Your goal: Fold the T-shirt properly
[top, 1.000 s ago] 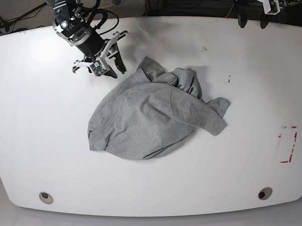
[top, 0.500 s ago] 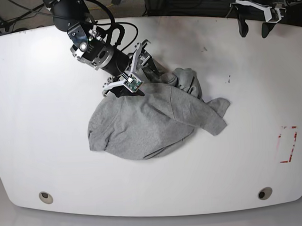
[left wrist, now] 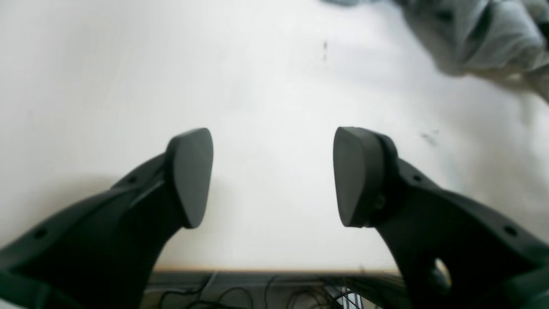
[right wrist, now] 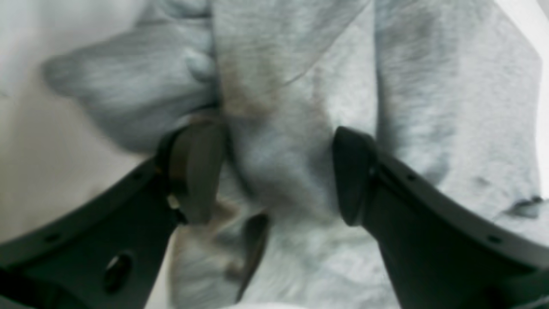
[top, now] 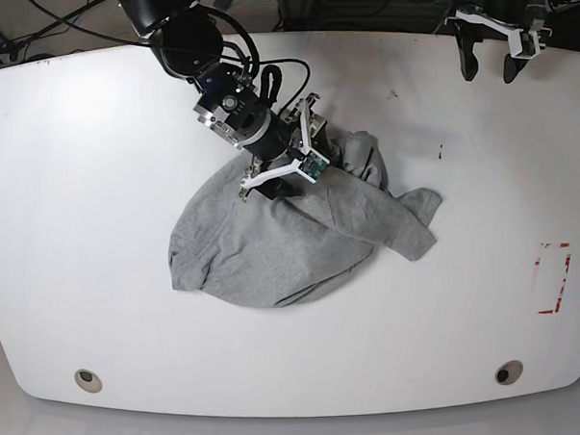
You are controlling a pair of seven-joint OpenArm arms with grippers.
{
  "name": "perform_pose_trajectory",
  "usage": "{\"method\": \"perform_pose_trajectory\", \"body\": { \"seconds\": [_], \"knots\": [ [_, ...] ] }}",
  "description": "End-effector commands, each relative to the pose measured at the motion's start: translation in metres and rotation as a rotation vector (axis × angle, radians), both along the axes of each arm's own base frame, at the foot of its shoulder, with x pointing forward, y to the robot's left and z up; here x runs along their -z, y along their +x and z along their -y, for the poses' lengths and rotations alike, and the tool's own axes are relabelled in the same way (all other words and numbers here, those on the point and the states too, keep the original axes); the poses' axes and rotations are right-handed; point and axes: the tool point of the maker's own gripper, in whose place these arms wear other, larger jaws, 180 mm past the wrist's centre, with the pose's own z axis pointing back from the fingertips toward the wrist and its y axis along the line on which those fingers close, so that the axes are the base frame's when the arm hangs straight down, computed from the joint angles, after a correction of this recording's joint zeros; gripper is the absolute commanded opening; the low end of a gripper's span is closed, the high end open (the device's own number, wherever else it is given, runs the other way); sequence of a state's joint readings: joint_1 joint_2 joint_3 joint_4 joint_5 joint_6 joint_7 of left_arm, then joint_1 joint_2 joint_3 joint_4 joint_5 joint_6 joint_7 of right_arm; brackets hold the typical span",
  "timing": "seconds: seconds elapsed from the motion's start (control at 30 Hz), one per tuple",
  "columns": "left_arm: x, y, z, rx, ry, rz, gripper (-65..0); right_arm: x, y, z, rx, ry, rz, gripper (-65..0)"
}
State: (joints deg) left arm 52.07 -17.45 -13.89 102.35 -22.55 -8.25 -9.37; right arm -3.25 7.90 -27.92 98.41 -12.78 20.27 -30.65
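Grey T-shirt (top: 281, 242) lies crumpled, unfolded; our right end effector (right wrist: 276, 176) gapes wide above it, gripping nothing; left end effector (left wrist: 272, 176) spread, empty.

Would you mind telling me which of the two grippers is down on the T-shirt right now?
Neither yet: the right gripper, jaws open, is still above the T-shirt; the left gripper hangs open at the table's far edge.

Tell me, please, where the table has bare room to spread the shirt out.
The table is bare left of the T-shirt, along its near edge, and right toward the red marking. It's crowded at center-top, where the right gripper hovers over the shirt.
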Motion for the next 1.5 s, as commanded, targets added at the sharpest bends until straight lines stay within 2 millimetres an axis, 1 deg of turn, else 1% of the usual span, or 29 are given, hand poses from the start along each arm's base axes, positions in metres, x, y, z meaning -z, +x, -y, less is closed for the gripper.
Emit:
{"method": "perform_pose_trajectory", "body": {
  "seconds": [0.0, 0.07, 0.2, 0.3, 0.37, 0.43, 0.63, 0.67, 0.8, 0.87, 0.97, 1.0, 1.1, 1.2, 1.27, 1.4, 1.43, 1.47],
  "knots": [
    [-0.010, 0.011, -0.007, -0.006, 0.016, 0.036, -25.1, -0.008, 0.008, -0.009, 0.003, 0.028, 0.026, -26.0],
    [-0.010, 0.012, -0.012, -0.015, 0.026, 0.031, -25.1, -0.010, 0.014, -0.010, 0.001, 0.043, 0.043, -30.4],
    [-0.010, 0.013, -0.012, -0.012, 0.028, 0.031, -25.1, -0.007, 0.015, -0.009, 0.001, 0.049, 0.044, -42.3],
    [-0.014, 0.020, -0.012, -0.012, 0.028, 0.052, -25.1, -0.005, 0.015, -0.009, 0.001, 0.046, 0.042, -50.9],
    [-0.015, 0.024, -0.013, -0.013, 0.029, 0.063, -25.1, -0.005, 0.016, -0.008, 0.004, 0.044, 0.043, -59.3],
    [-0.016, 0.027, -0.012, -0.010, 0.028, 0.070, -25.1, -0.009, 0.020, -0.004, 0.020, 0.047, 0.052, -65.0],
    [-0.017, 0.033, -0.011, -0.009, 0.026, 0.082, -25.1, -0.048, 0.040, 0.015, 0.093, 0.100, 0.144, -65.0],
    [-0.016, 0.035, -0.009, -0.004, 0.020, 0.077, -25.1, -0.055, 0.044, 0.018, 0.100, 0.106, 0.164, -65.0],
    [-0.004, 0.039, -0.001, 0.031, 0.052, 0.010, -25.3, -0.095, 0.067, 0.029, 0.124, 0.124, 0.276, -65.0],
    [-0.001, 0.044, 0.005, 0.054, 0.073, 0.001, -25.3, -0.110, 0.074, 0.031, 0.131, 0.132, 0.314, -65.0],
    [0.004, 0.051, 0.025, 0.099, 0.070, 0.003, -25.3, -0.140, 0.093, 0.037, 0.141, 0.140, 0.396, -65.0],
    [0.005, 0.052, 0.029, 0.110, 0.071, 0.005, -25.3, -0.146, 0.097, 0.037, 0.142, 0.141, 0.413, -65.0],
    [0.007, 0.053, 0.044, 0.155, 0.076, 0.004, -25.3, -0.177, 0.111, 0.042, 0.150, 0.152, 0.492, -65.0],
    [0.005, 0.062, 0.061, 0.191, 0.060, 0.026, -25.3, -0.202, 0.123, 0.048, 0.163, 0.157, 0.553, -65.0],
    [0.004, 0.069, 0.073, 0.217, 0.043, 0.042, -25.3, -0.222, 0.131, 0.051, 0.167, 0.158, 0.602, -65.0],
    [0.005, 0.070, 0.089, 0.253, 0.023, 0.046, -25.1, -0.248, 0.142, 0.058, 0.160, 0.141, 0.663, -65.0],
    [0.003, 0.072, 0.092, 0.257, 0.016, 0.054, -25.0, -0.254, 0.145, 0.060, 0.159, 0.137, 0.675, -65.0],
    [-0.002, 0.077, 0.101, 0.274, 0.004, 0.073, -25.0, -0.260, 0.148, 0.062, 0.154, 0.131, 0.687, -65.0]
  ]
}}
